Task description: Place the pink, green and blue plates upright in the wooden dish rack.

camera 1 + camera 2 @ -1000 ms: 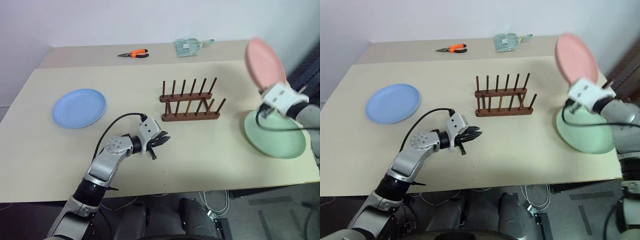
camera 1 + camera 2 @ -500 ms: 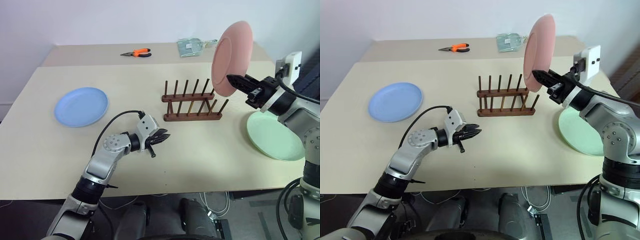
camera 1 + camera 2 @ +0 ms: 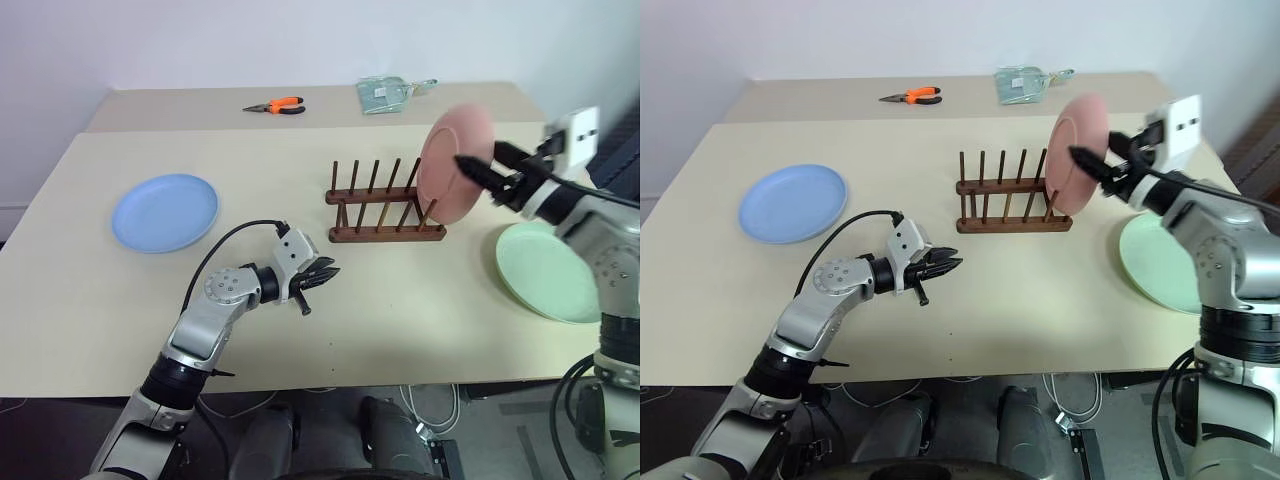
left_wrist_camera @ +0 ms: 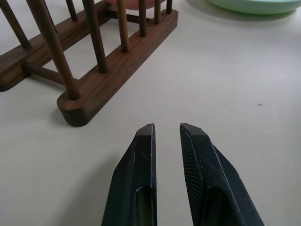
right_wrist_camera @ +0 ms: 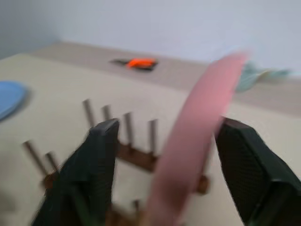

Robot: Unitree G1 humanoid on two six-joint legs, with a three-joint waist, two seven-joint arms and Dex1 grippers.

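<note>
Two strays behind rack (image 3: 385,205), pliers (image 3: 274,105), packet (image 3: 386,94)

Wall: plain white, running behind my table (image 3: 120,330).
Table: cream top, matte, a second beige surface (image 3: 200,105) butted along its far edge.
Floor: dark below the near edge, loose cables (image 3: 430,410) lying there.
Light: even, soft shadows.

pink plate (image 3: 452,168) blocking rack (image 3: 385,207) right end
</note>
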